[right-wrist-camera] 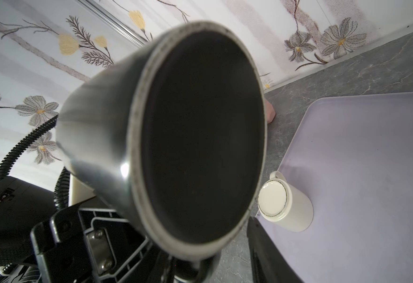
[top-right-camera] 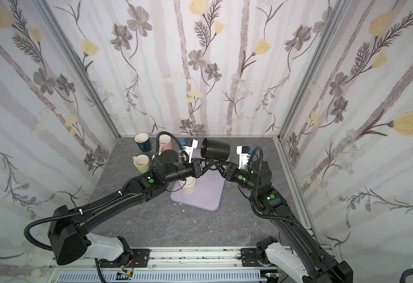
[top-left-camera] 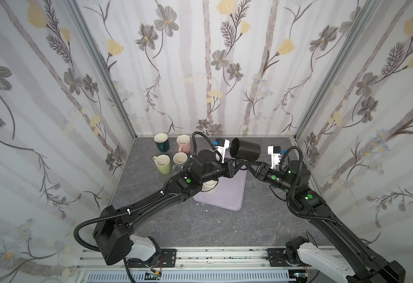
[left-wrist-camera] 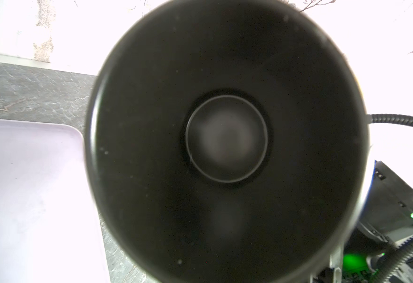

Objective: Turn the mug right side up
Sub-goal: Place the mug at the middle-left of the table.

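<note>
A black mug [top-left-camera: 245, 149] [top-right-camera: 216, 150] hangs on its side above the far end of a lilac tray [top-left-camera: 227, 196], mouth toward the left. The left wrist view looks straight into its dark inside [left-wrist-camera: 225, 137]; the right wrist view shows its flat base [right-wrist-camera: 195, 137] and its handle underneath. My left gripper [top-left-camera: 237, 162] is shut under the mug at the handle, its fingers hidden in its own wrist view. My right gripper [top-left-camera: 247, 163] meets it from the right, open, with one finger [right-wrist-camera: 264, 247] standing apart from the mug.
A cream mug [top-left-camera: 209, 187] [right-wrist-camera: 283, 203] stands upside down on the tray, partly under my left arm. Upright at the back left are several mugs: dark teal [top-left-camera: 161, 142], pink [top-left-camera: 183, 143], green [top-left-camera: 163, 163], cream [top-left-camera: 180, 158]. Walls enclose three sides.
</note>
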Tool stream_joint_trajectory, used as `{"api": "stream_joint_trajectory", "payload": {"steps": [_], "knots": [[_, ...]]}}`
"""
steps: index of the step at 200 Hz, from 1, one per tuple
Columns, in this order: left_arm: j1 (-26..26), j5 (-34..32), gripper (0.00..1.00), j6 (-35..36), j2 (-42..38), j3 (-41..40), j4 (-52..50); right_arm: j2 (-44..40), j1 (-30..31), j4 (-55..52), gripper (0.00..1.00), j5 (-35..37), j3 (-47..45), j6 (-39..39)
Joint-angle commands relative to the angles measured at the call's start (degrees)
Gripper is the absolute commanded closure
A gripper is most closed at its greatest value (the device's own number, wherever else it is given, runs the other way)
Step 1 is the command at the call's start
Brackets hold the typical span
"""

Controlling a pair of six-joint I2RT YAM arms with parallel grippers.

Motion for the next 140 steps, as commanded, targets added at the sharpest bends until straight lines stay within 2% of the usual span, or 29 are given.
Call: {"api": "stream_joint_trajectory", "payload": {"steps": [1, 18, 60, 96, 140], "knots": [[0.1, -6.7, 1.0, 4.0, 0.0, 0.4, -5.7, -1.1, 0.2, 5.8, 0.51, -1.2, 1.0, -0.9], [0.2, -9.5, 1.0, 5.5, -0.3, 0.5, -8.4, -1.9, 0.2, 6.7, 0.46, -1.0, 0.5, -0.3], [0.7, -12.5, 1.0, 7.7, -1.4, 0.4, -11.7, -3.3, 0.2, 6.1, 0.4, 0.1, -0.7, -0.3], [1.9, -11.6, 1.0, 7.2, -1.4, -0.7, -12.7, -4.7, 0.2, 6.4, 0.37, 1.2, -2.3, 0.0], [5.3, -10.2, 1.0, 5.4, -2.3, -1.8, -15.5, -7.9, 0.1, 8.1, 0.22, 2.6, -8.3, 0.6]]}}
